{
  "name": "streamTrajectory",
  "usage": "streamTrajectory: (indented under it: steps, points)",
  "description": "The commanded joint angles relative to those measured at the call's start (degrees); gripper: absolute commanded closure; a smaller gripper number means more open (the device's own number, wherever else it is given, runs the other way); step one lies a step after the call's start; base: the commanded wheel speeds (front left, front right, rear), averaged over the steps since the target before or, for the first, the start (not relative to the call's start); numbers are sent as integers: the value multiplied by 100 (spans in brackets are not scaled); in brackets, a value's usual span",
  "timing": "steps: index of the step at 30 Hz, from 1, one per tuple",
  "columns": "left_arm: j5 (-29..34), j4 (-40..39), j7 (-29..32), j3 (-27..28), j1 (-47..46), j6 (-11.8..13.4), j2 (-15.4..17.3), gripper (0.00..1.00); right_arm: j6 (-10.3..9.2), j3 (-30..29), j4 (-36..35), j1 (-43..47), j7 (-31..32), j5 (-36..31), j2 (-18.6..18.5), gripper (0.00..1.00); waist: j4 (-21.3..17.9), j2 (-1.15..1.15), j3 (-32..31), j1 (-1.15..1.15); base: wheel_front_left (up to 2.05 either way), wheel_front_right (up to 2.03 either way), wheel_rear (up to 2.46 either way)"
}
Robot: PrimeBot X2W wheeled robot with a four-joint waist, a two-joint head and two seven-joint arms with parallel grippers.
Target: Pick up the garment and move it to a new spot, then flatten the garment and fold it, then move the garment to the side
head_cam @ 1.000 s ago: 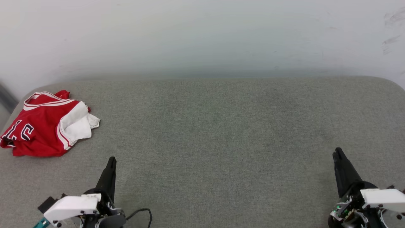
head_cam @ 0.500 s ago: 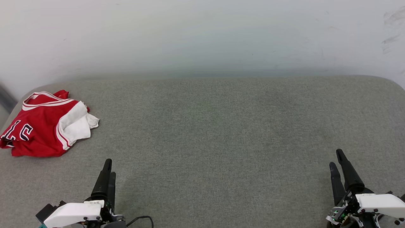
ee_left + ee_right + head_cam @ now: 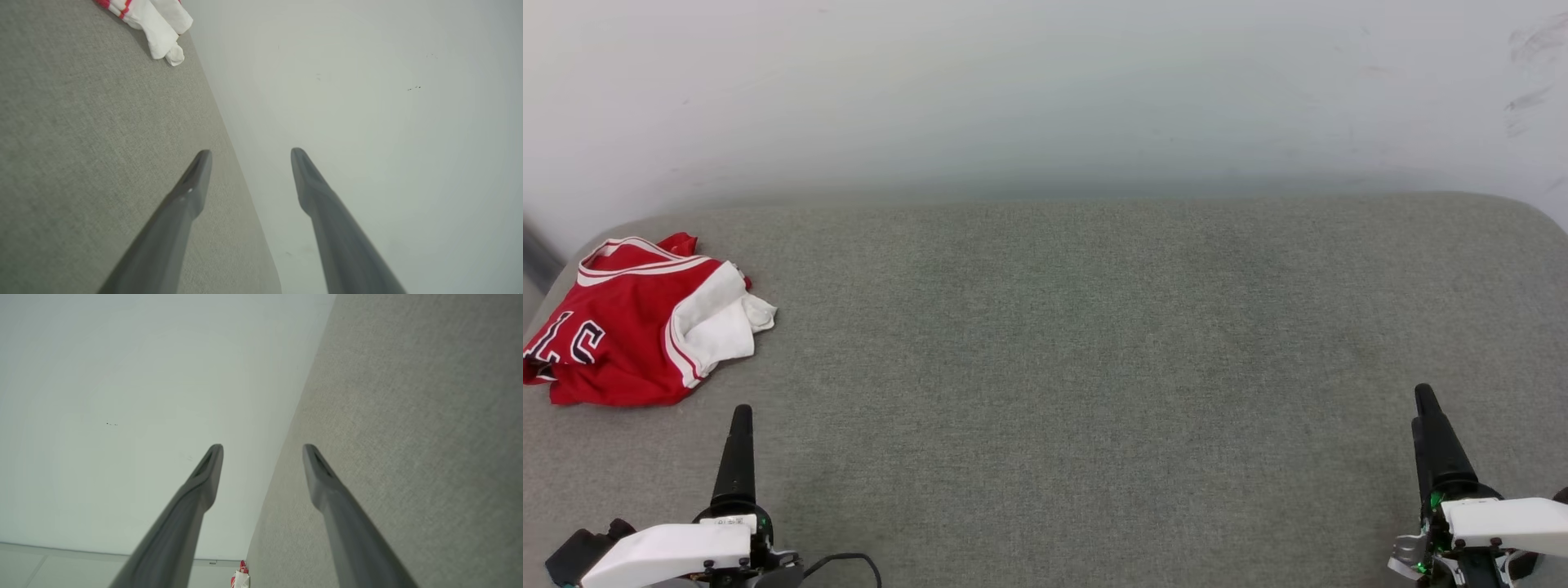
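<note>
The pale wall [image 3: 1045,90] takes up the whole upper part of the head frame, plain but for a few dark scuffs at the upper right. Below it the table [image 3: 1078,343] runs across the frame from side to side, covered in grey-green fabric, with rounded corners at the back.

The garment [image 3: 621,327] lies crumpled at the left edge of the head frame, at mid height, near the table's back left corner. It is a red jersey with a white short sleeve bunched on its right side, white-and-red striped trim along the neck and armhole, and black white-outlined numerals showing at its left. In my left wrist view its white sleeve [image 3: 157,28] shows at the upper left, resting on the fabric close to the table's edge. In my right wrist view a small red-and-white scrap of it [image 3: 241,579] sits at the bottom edge.

My left tool [image 3: 740,425] is at the lower left of the head frame, pointing up the frame, below and right of the jersey and well apart from it. Its two dark fingers [image 3: 192,192] stand apart with nothing between them.

My right tool [image 3: 1419,406] is at the lower right, far from the jersey. Its fingers [image 3: 204,482] are likewise spread and empty.
</note>
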Motion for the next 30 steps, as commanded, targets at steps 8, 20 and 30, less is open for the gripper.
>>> streamTrajectory:
  steps: [8, 20, 30]
  points:
    - [865, -450, -202, 245, -48, 52, 23, 0, 1, -63, -562, -106, -204, -1632, -6, 0, -10, 0, 6, 0, 0, 0, 0]
    - [2856, -1376, -456, -349, 187, 467, 25, 0, 2, 299, -1370, -61, -459, -4018, -6, 0, -34, 0, 42, 0, 0, 0, 0]
    - [4311, -1490, -633, -977, 288, 814, 41, 0, 1, 490, -1590, 31, -634, -5305, -6, 0, -31, 0, 79, 0, 0, 0, 0]
